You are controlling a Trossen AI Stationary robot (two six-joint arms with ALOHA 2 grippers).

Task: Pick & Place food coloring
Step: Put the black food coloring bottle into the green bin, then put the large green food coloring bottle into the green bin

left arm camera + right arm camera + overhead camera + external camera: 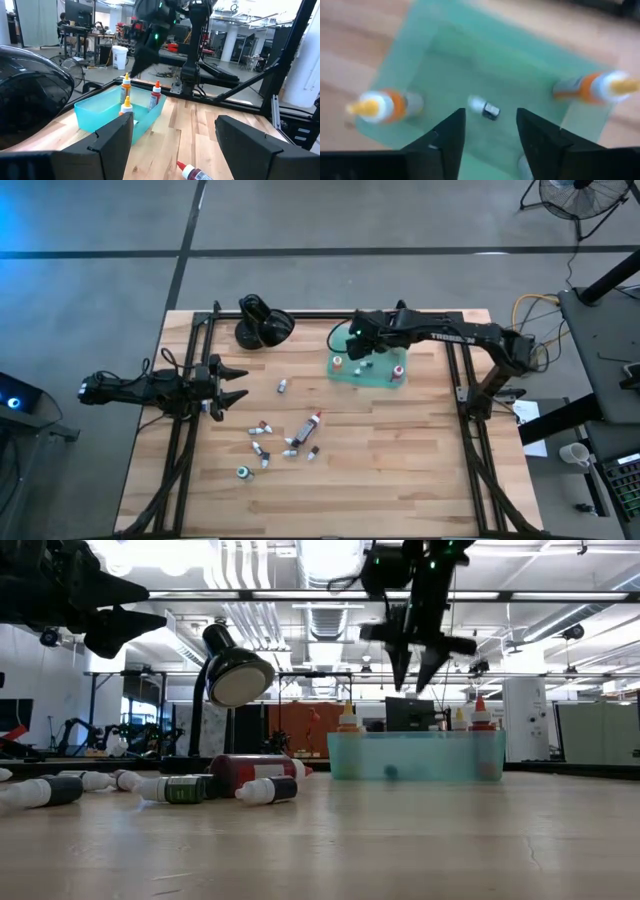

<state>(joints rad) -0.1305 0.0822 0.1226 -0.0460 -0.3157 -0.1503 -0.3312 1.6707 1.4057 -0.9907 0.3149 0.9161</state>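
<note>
From above, the right gripper [358,352] hangs over the teal tray [372,376] with its fingers spread and nothing between them. The tray sits on the pale wooden table [400,470] and holds an orange-capped bottle [339,363] at one side, a red-capped bottle [398,372] at the other, and a small one near the middle. The left gripper [232,386] waits at the table's left side, fingers wide apart, empty. More food coloring bottles [290,442] lie scattered on the wood in front of the tray, one lone bottle [283,386] nearer the left gripper. A glossy black rounded object [262,323] rests at the far edge.

At table height, the right gripper [417,658] hovers above the translucent tray [415,756], its dark fingers parted and clear of the rim. Upright bottles show behind the tray wall, and loose bottles [190,787] lie on their sides to the left.

The left wrist view shows that arm's own blunt dark fingers [112,137] held well apart, with a red-capped bottle [196,174] lying on the wood between them, untouched. The tray [100,107] beyond holds three upright bottles.

The right wrist view looks down past its open fingers [447,135] at the tray floor [450,60], where a tiny white-and-dark bottle [485,107] lies flat between two standing orange bottles.
</note>
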